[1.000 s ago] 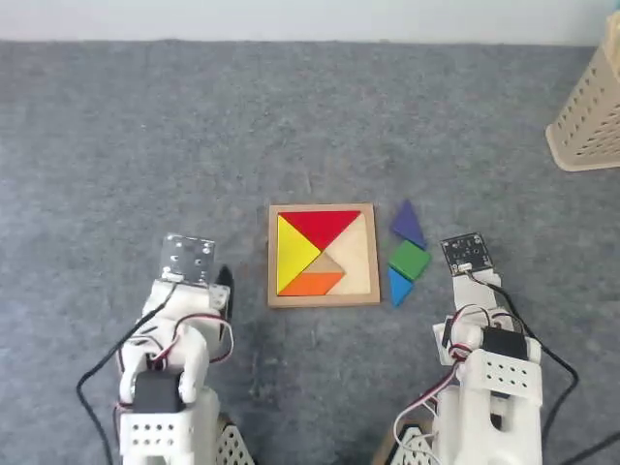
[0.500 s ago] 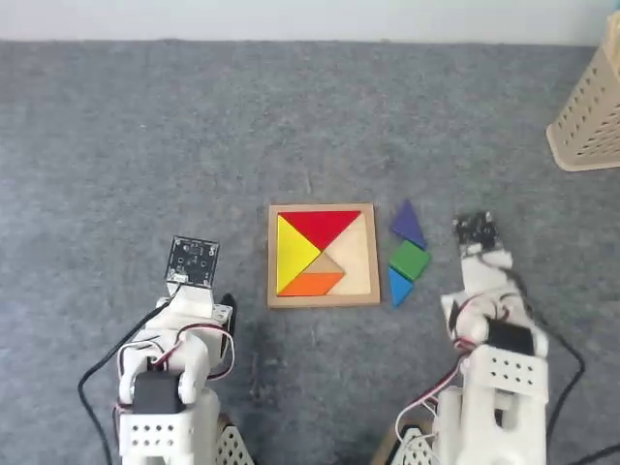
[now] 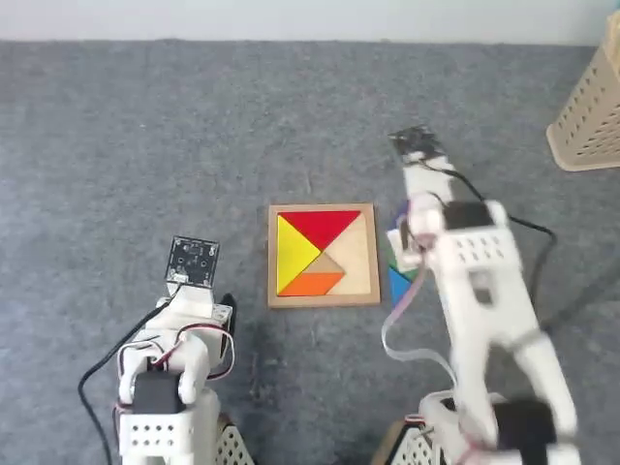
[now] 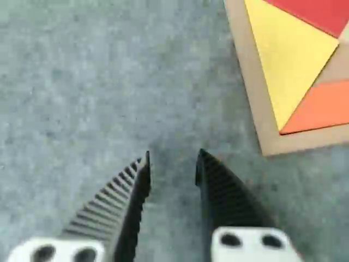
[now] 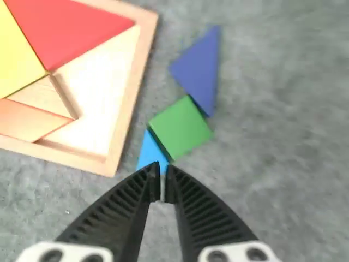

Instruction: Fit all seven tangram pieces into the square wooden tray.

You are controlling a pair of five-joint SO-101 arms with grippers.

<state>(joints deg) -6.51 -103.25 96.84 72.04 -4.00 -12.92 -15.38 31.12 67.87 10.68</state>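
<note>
You are at a robotics lab bench, or a hobby setup built much like one. The tabletop is covered by a grey felt-like mat (image 3: 145, 126), with a plain pale wall (image 3: 291, 19) running behind it. Two white plastic-shelled arms, the left arm (image 3: 160, 431) and the right arm (image 3: 475, 250), carry loose black cables (image 3: 126, 339) and small bare circuit boards (image 3: 192, 260) out in the open. A beige perforated plastic basket (image 3: 591, 116) stands at the mat's far right edge.
</note>
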